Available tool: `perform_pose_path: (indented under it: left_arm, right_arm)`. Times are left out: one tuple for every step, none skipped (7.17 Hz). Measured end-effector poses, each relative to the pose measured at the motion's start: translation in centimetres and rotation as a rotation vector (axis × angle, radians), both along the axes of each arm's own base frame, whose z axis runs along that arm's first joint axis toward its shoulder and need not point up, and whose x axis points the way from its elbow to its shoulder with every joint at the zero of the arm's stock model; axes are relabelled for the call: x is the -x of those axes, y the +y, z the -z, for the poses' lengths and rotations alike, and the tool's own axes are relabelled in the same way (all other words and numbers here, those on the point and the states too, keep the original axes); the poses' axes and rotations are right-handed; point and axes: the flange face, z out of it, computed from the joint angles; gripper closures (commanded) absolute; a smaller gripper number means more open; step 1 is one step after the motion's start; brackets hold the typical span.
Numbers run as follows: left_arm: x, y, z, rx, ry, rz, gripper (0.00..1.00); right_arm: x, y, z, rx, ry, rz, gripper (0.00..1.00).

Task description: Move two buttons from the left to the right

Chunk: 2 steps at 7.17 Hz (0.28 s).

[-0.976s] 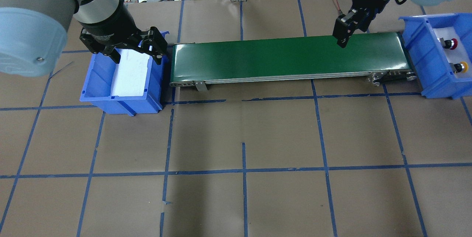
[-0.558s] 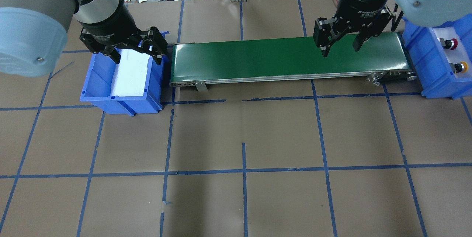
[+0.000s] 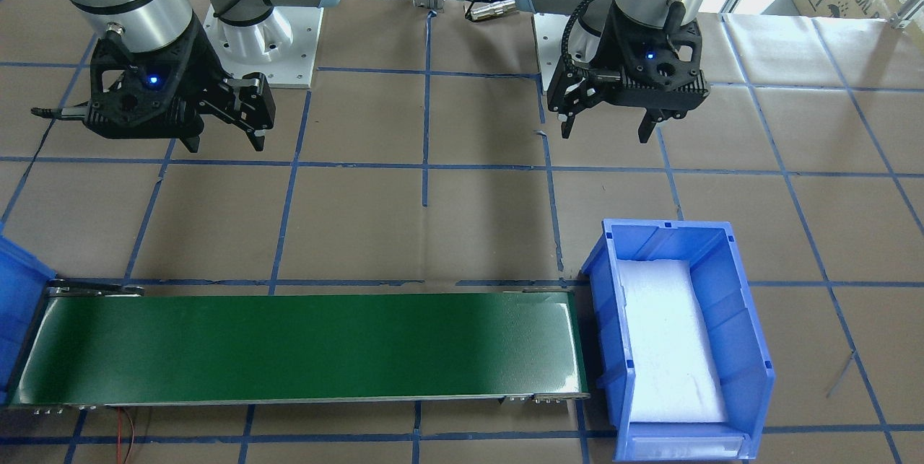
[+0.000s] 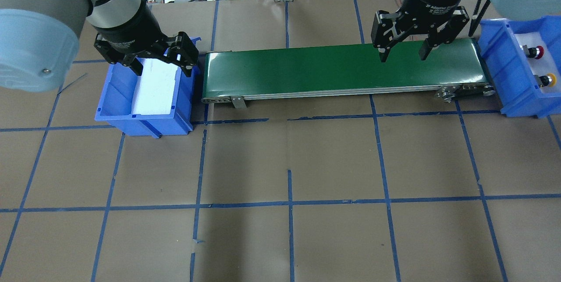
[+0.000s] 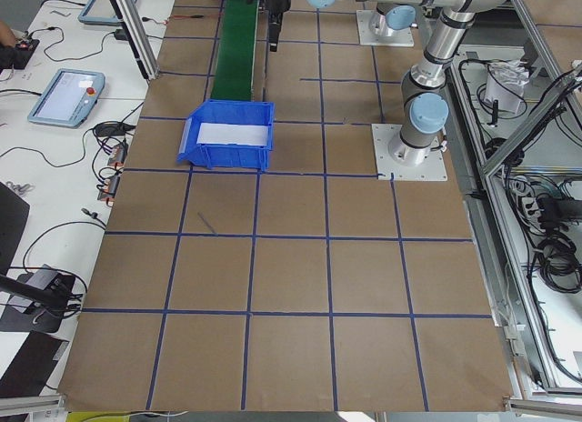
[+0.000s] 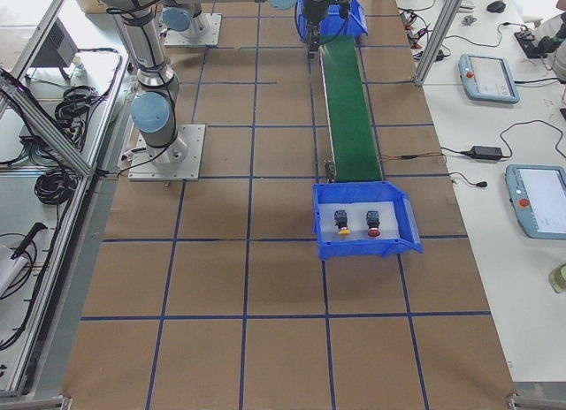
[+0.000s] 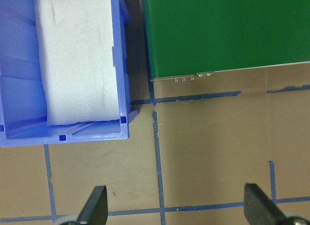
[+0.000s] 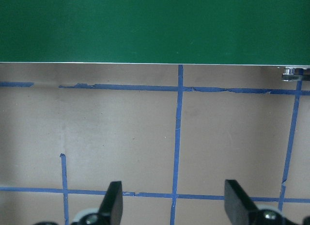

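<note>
The red-capped button (image 4: pixel 535 51) and the yellow-capped button (image 4: pixel 548 80) lie side by side on white foam in the blue bin (image 4: pixel 497 60) at the right end of the belt. Both also show in the exterior right view, the yellow one (image 6: pixel 341 223) and the red one (image 6: pixel 373 223). My right gripper (image 4: pixel 403 56) is open and empty, held high on the robot's side of the belt's right part. My left gripper (image 4: pixel 161 65) is open and empty, high near the left blue bin (image 4: pixel 144 120), which holds only white foam (image 4: pixel 155 87).
A green conveyor belt (image 4: pixel 342 69) runs between the two bins. In the front-facing view the left gripper (image 3: pixel 606 128) and right gripper (image 3: pixel 225 138) hang over brown paper with blue tape lines. Cables lie along the table's far edge.
My right gripper has moved left away from the right bin and turned from edge-on to face-on, its fingers wide apart. The left arm and both buttons have not moved.
</note>
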Motion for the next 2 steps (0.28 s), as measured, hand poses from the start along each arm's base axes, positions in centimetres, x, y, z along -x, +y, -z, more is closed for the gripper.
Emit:
perform_pose_path:
  left_arm:
    - [0.00,0.00,0.00,0.000,0.000,0.000,0.00]
    - [0.00,0.00,0.02,-0.001,0.000,0.000,0.00]
  right_arm:
    - [0.15,-0.24,0.13,-0.001,0.002,-0.026,0.21]
    - [0.35,-0.44,0.25,-0.001,0.008,-0.038,0.21]
